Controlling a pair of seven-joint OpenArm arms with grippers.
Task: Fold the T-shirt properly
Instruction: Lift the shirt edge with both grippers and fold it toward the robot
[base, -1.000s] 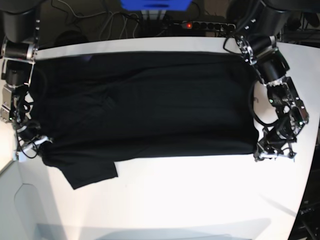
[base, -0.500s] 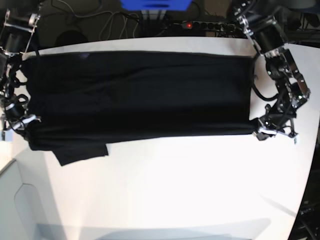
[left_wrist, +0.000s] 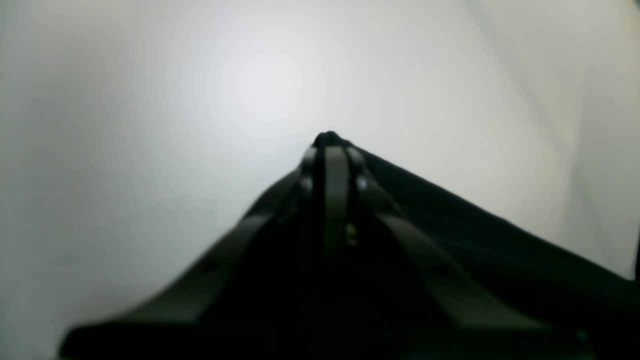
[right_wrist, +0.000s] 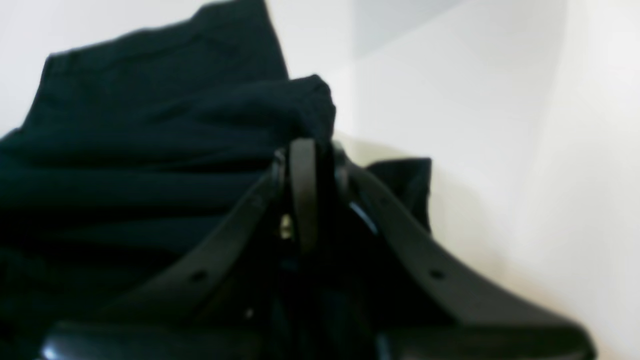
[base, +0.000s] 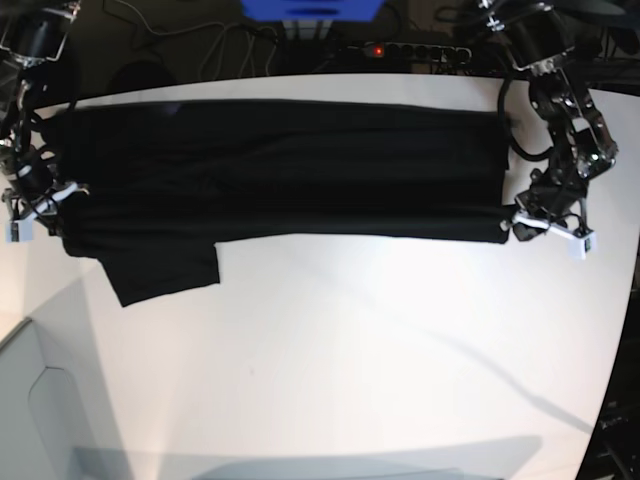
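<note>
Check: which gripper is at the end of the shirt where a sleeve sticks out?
The right gripper, at the base view's left. The T-shirt has a sleeve flap hanging out below the fold there; the left gripper's end is straight.

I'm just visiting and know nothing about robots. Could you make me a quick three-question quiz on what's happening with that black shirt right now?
1. True or false: both grippers are shut on the T-shirt.
2. Which part of the T-shirt sticks out toward the near side of the table? A) a sleeve, B) the collar, C) nothing.
3. Fill in: in the base view, the left gripper holds the T-shirt at that view's ____ end, and the right gripper holds the other end.

Key:
1. True: each wrist view shows closed jaws pinching black cloth.
2. A, near the right gripper's end.
3. Right.
</note>
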